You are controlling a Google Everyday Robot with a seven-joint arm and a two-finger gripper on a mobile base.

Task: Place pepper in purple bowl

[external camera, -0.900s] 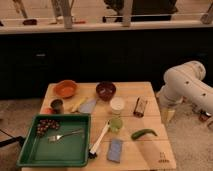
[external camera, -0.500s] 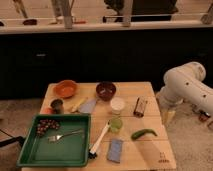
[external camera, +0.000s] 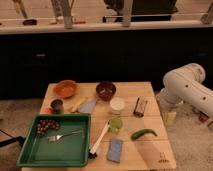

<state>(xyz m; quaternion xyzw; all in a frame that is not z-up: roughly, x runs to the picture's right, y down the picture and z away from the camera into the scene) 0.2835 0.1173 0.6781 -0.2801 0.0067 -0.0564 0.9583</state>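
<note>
A wooden bench [external camera: 150, 152] carried a green tray [external camera: 28, 142] filling its front-left corner; the purple bowl [external camera: 105, 90], round and dark maroon, stood at the back middle; the pepper [external camera: 143, 133], slender, curved and glossy green, lay on bare wood toward the front right; the hand [external camera: 168, 118] hung just off the right edge, holding nothing visible; whether it was open could not be told.

The wooden table [external camera: 146, 150] carries an orange bowl [external camera: 65, 89], purple bowl [external camera: 105, 90] and dark cup [external camera: 57, 104] at the back. A green tray [external camera: 30, 150] sits front left (filling that corner). A pepper [external camera: 143, 134] and a blue sponge [external camera: 115, 149] lie front right. The gripper [external camera: 168, 116] hangs just off the right edge.
</note>
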